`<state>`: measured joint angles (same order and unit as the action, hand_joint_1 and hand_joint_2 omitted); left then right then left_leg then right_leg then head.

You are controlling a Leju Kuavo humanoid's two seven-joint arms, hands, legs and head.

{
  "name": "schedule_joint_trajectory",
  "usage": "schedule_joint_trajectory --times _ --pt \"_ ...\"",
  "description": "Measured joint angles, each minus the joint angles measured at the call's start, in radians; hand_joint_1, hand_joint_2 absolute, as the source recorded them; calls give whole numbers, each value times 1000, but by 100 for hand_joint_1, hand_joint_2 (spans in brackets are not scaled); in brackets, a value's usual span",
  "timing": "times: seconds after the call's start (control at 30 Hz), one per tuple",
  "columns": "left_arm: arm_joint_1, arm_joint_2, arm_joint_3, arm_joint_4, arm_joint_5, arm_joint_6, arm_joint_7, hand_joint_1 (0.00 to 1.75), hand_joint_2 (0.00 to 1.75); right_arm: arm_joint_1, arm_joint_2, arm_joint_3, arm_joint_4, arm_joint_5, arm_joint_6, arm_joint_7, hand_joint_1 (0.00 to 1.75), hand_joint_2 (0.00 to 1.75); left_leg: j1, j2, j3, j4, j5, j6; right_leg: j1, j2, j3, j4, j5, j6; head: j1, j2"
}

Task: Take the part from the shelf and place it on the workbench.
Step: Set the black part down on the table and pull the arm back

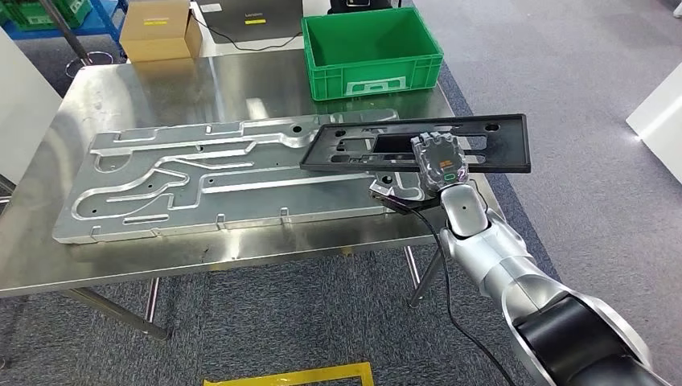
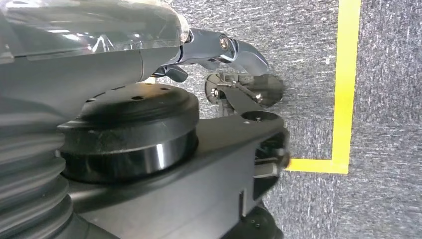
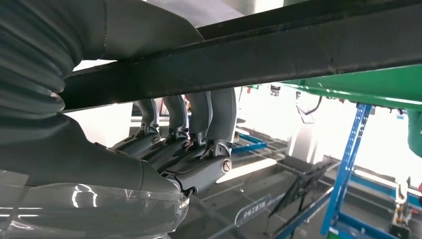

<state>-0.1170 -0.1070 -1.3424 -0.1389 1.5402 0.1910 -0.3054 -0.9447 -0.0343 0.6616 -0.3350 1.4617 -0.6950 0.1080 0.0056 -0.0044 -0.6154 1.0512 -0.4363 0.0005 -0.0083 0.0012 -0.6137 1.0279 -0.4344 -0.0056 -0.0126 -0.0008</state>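
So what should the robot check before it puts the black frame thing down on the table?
1. Right hand holds the black frame: ok; fingers curl over its bar.
2. Frame over the workbench: not ok; one end hangs past the edge.
3. Landing spot free: not ok; the big metal plate lies under it.
4. Green crate out of the way: ok.
5. Frame level: cannot tell.
6. Left hand free: ok, hanging over the floor.

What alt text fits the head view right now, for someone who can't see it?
The robot's right hand holds a black flat frame part over the right end of a steel workbench, above a large machined aluminium plate. A green crate and cardboard box sit behind.
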Motion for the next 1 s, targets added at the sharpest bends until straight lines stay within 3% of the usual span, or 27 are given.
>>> schedule_joint_trajectory --times 0.1,0.17,0.2,0.3,0.33,0.37,0.43,0.5,0.57,0.63,0.7,0.8,0.83,0.87,0.9,0.93,1.0 --pt "1 0 0 0 0 11 5 0 175 -1 2 -8 22 -9 -1 -4 175 175 -3 -2 9 -24 4 15 1 0 -2 -1 2 16 1 0" --pt "1 -1 0 0 0 20 15 0 175 -3 2 -12 33 -9 -1 0 175 175 0 -1 13 -32 9 26 -2 0 -11 21 -17 28 1 0" --pt "1 -2 0 0 0 23 20 0 175 -4 2 -14 37 -9 -1 3 175 175 2 0 14 -35 12 30 -3 0 -29 60 -41 33 2 0" --pt "1 -2 0 0 -1 26 34 0 175 -2 2 -17 50 -8 -1 9 175 175 2 0 14 -36 12 34 -6 -1 -117 246 -123 43 2 0" --pt "1 -2 0 0 -2 28 37 0 175 0 2 -18 55 -7 -1 10 175 131 2 -1 14 -35 11 34 -6 -1 -134 277 -126 44 2 0" --pt "1 -2 0 0 -2 30 40 0 175 1 2 -18 59 -7 -1 10 175 87 2 -2 14 -35 11 34 -7 -1 -133 270 -110 44 2 0" --pt "1 -2 0 0 -2 33 46 0 175 -3 2 -19 64 -5 0 11 175 0 2 -3 16 -33 9 32 -7 -1 -81 157 -41 40 2 0" --pt "-1 -3 0 0 -2 41 56 0 175 -9 2 -21 67 -3 1 11 175 0 -2 -4 15 -30 6 25 -3 0 -22 34 2 31 2 0" --pt "-2 -3 0 0 -1 52 68 0 175 -12 3 -22 71 -1 2 11 175 0 -4 -4 13 -30 5 16 4 0 -6 -3 5 21 1 0" --pt "-2 -3 0 0 3 56 72 0 87 -12 4 -23 74 -1 2 10 175 0 -2 -4 13 -29 2 5 2 -1 -5 -8 9 10 1 0" --pt "-3 -3 0 0 7 55 71 0 0 -13 5 -24 75 -2 2 10 175 0 -2 -3 -3 10 -26 -4 -3 -3 -1 -15 13 -3 0 0" --pt "-1 -3 0 0 11 52 70 0 0 -12 7 -26 77 -5 3 11 175 0 2 -1 -89 199 -119 -12 -3 -4 1 -17 13 -13 -1 0" --pt "-1 -3 0 0 12 51 70 0 0 -11 7 -26 79 -5 3 11 175 0 3 -1 -114 250 -134 -14 -3 -3 1 -16 12 -14 -1 0" --pt "-1 -3 0 0 14 51 69 0 0 -9 7 -26 80 -5 4 11 175 0 3 -1 -123 264 -128 -14 -3 -3 1 -15 12 -13 -1 0" --pt "-1 -3 0 0 14 50 68 0 0 -7 7 -26 82 -5 4 11 175 0 4 -1 -112 239 -105 -14 -3 -2 1 -13 11 -12 0 0" --pt "-1 -3 0 0 15 50 67 0 0 -7 7 -27 83 -5 5 12 175 0 4 -1 -83 176 -69 -12 -3 -1 1 -11 9 -10 0 0" --pt "-1 -3 0 0 16 49 64 0 0 -8 7 -29 83 -5 6 13 92 0 3 0 -18 40 -14 -6 -2 0 0 -4 4 -3 0 0"
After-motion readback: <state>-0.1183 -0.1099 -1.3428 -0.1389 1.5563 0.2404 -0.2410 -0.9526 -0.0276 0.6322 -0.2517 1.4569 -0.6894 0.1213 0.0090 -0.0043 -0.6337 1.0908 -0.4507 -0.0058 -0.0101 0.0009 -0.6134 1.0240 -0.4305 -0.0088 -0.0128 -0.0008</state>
